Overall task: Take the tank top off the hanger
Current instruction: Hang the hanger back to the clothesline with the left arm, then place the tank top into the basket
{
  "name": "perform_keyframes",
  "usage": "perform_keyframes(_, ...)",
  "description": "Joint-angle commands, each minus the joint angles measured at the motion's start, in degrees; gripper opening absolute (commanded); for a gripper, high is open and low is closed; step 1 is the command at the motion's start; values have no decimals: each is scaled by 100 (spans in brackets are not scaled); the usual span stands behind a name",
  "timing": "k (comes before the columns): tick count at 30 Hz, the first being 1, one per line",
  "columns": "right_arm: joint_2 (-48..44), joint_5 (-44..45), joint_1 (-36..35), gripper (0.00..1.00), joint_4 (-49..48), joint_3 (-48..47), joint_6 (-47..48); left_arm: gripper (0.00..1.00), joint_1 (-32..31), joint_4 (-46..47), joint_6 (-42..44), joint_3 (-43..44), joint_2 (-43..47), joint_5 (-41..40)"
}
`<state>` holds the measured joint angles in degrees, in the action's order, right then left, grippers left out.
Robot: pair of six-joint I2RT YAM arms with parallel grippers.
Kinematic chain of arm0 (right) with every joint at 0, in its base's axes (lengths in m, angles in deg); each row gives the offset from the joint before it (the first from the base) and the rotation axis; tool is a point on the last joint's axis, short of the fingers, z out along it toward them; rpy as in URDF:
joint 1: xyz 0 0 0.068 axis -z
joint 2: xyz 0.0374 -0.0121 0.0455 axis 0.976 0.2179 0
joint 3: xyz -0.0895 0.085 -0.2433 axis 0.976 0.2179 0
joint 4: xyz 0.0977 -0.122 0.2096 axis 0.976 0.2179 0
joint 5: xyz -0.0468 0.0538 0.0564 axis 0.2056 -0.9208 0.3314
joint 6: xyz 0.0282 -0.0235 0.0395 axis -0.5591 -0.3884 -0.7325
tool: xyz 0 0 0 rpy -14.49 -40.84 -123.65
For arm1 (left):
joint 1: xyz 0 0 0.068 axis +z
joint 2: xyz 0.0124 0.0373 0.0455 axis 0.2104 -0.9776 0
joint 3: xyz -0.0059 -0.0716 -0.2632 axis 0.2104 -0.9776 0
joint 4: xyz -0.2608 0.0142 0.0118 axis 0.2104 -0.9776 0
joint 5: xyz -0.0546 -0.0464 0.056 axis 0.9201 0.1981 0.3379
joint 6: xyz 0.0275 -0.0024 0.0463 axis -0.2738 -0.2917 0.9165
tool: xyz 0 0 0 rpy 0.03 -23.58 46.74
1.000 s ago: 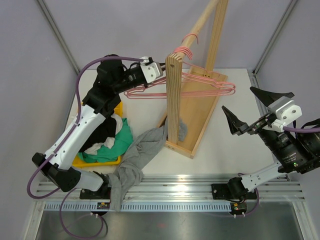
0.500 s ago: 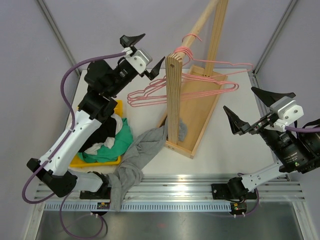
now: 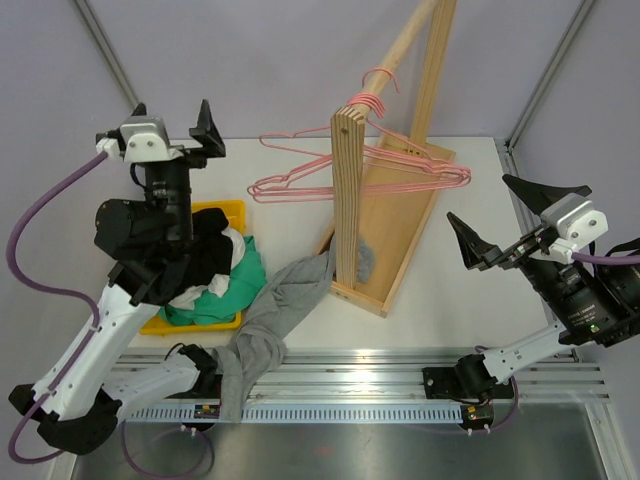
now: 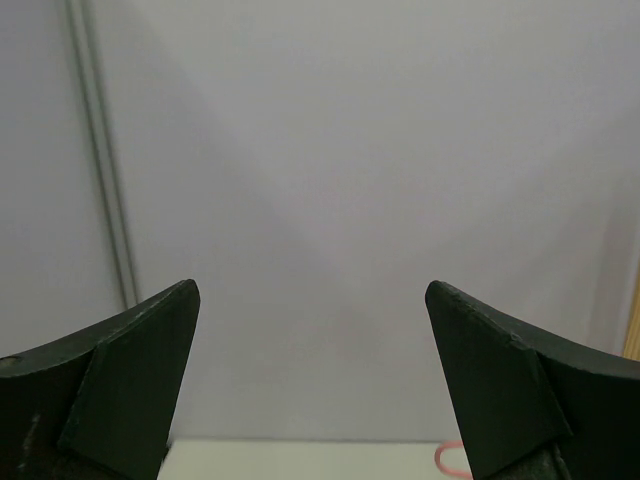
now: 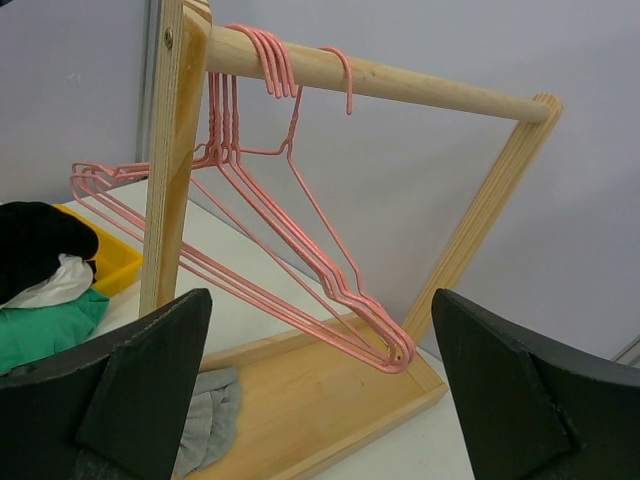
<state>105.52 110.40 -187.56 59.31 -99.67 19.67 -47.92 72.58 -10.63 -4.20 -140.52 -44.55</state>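
left gripper (image 3: 172,112) spread, empty | right gripper (image 3: 476,197) spread, empty | tank top (image 3: 275,318) off hangers (image 3: 430,172), lies between both finger pairs, well apart from each | risk: may slide off table (image 3: 460,300) edge, one end overhangs it

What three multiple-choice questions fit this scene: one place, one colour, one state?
1. Where is the grey tank top? A. hung on the rod B. lying on the table by the wooden rack C. in the bin
2. What colour are the hangers? A. pink B. blue C. white
3. The left claw is: A. shut on a hanger B. open, empty C. shut on cloth
Answers: B, it sprawls flat beside the rack; A, all are pink wire; B, it is spread wide with nothing inside.
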Motion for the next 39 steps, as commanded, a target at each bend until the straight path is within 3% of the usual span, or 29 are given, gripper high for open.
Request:
perform_keyframes(1, -47, -119, -42, 100, 76, -23, -199, 99, -27, -643, -1065, -716, 422, -1727)
perform_keyframes(10, -20, -207, -42, 99, 217, -23, -340, 99, -44, -2139, -3106, -2510, 1329, -1607)
perform_keyframes(18, -47, -260, -42, 100, 234, 3, -376, 99, -430, -1956, -4284, -4275, 1761, -1431)
perform_keyframes(24, -56, -260, -33, 99, 234, 12, -384, 99, -1326, -1139, -4364, -5076, 1375, -1500)
perform_keyframes(29, -73, -260, -42, 100, 243, 21, -384, 99, -2029, -919, -4391, -5165, 734, -1879)
perform_keyframes(39, -73, -269, -42, 99, 226, 30, -393, 99, -2180, -444, -4540, -5526, 30, -1124)
